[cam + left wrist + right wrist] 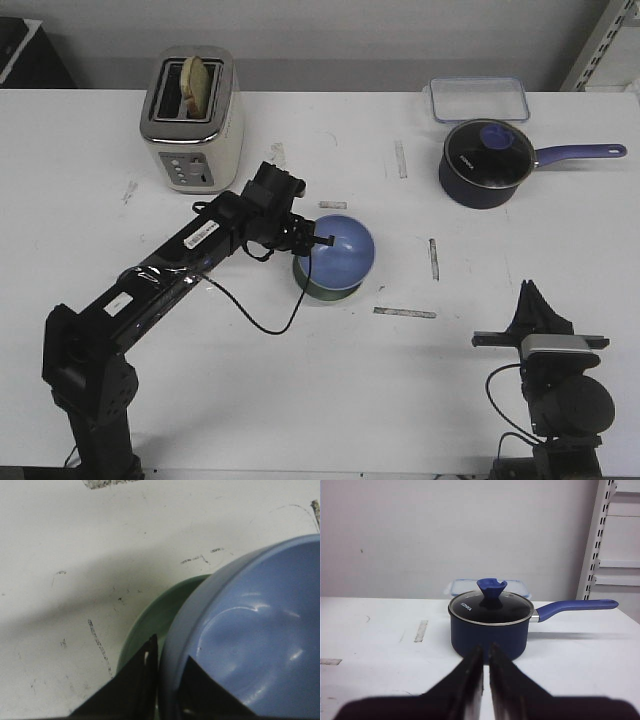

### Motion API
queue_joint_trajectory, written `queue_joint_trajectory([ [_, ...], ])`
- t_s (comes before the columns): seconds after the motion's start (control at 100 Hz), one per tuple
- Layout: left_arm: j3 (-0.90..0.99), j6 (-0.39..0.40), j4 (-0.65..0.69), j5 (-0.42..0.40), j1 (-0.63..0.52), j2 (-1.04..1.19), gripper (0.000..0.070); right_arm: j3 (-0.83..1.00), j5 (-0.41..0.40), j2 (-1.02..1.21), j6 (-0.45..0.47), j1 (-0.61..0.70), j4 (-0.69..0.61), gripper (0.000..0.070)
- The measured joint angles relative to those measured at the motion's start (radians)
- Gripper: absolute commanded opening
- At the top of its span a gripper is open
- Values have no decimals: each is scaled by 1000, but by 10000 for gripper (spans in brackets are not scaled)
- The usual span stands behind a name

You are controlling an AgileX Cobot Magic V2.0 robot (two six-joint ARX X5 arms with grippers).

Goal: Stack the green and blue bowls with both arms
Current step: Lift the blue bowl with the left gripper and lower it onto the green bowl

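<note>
The blue bowl (342, 252) is tilted, its lower edge over the green bowl (318, 288), which sits on the table at centre and is mostly hidden beneath it. My left gripper (316, 241) is shut on the blue bowl's rim. In the left wrist view one finger is outside the blue bowl (255, 630) and one inside, with the green bowl (157, 620) under it. My right gripper (531, 297) is shut and empty near the table's front right; in its own view (486, 650) it points at the saucepan.
A cream toaster (193, 120) with bread stands at the back left. A dark blue lidded saucepan (486, 163) with a long handle and a clear lidded container (479, 98) are at the back right. Tape marks (405, 313) lie on the table.
</note>
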Motion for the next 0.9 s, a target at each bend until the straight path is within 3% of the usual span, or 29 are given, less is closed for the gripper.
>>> queue_joint_trajectory([
  [0.11,0,0,-5,0,0,3,66,0,0,0,0,0,0,11],
  [0.23,0,-3,-5,0,0,3,255,0,0,0,0,0,0,12],
  [0.28,0,-8,-5,0,0,3,299,0,0,0,0,0,0,11],
  [0.72,0,-40,-2,1,0,-66,294,0,0,0,0,0,0,11],
  [0.9,-26,17,102,1,0,-149,287,0,0,0,0,0,0,11],
])
